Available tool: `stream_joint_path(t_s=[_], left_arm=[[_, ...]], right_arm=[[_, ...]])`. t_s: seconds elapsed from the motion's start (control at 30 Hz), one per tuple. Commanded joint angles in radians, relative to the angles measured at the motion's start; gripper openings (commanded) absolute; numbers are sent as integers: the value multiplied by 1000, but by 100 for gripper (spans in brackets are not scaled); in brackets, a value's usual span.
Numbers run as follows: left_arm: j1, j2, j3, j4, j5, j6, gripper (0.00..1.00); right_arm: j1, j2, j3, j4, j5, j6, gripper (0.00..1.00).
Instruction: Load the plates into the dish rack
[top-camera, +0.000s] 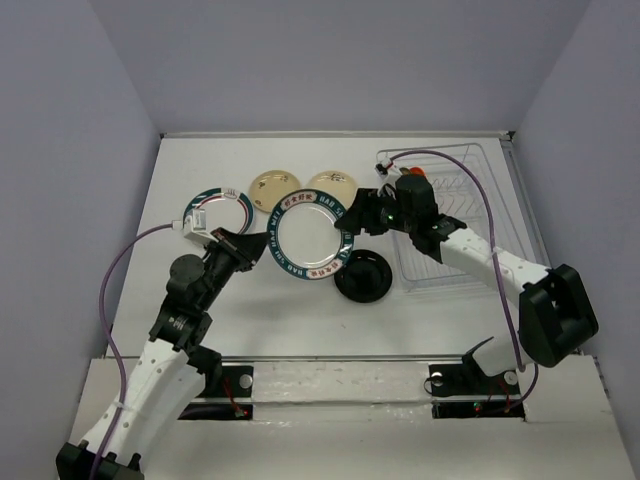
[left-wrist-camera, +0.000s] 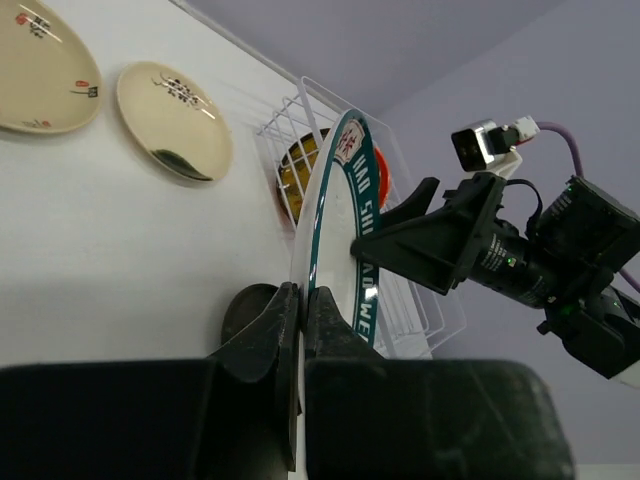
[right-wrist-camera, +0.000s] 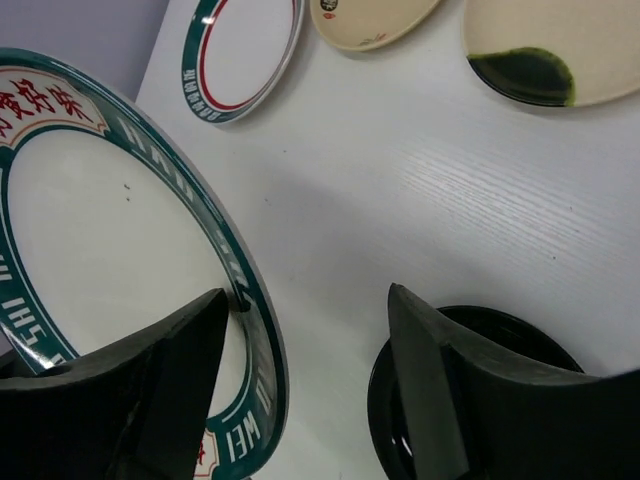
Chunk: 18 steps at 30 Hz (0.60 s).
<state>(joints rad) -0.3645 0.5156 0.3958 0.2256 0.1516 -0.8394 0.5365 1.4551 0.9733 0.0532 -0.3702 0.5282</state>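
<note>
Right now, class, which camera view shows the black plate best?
The top external view: the black plate shows almost whole. The left wrist view catches only a dark sliver behind the left hand; the right wrist view, a part behind the right hand.

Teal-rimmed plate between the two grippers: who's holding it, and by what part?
The left gripper is shut on the teal-rimmed plate, pinching the edge of its rim. The right gripper is open at the opposite rim, not clamped on it.

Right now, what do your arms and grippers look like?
The left arm and right arm have white links, black joints and a looping purple cable each. The left gripper and right gripper have matte black, wedge-shaped fingers. A green light glows at the right wrist.
</note>
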Motion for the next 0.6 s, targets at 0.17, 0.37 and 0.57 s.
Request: stream_joint_path(t_s=[0.17, 0.37, 0.57], left_arm=[[-4, 55, 112, 167, 129, -26, 12], [-4, 72, 121, 166, 114, 9, 43], [-2, 80, 202, 58, 36, 124, 87]], right_arm=[[3, -85, 30, 82, -30, 44, 7], [3, -229, 5, 68, 72, 35, 7], [-36, -340, 71, -79, 217, -37, 7]])
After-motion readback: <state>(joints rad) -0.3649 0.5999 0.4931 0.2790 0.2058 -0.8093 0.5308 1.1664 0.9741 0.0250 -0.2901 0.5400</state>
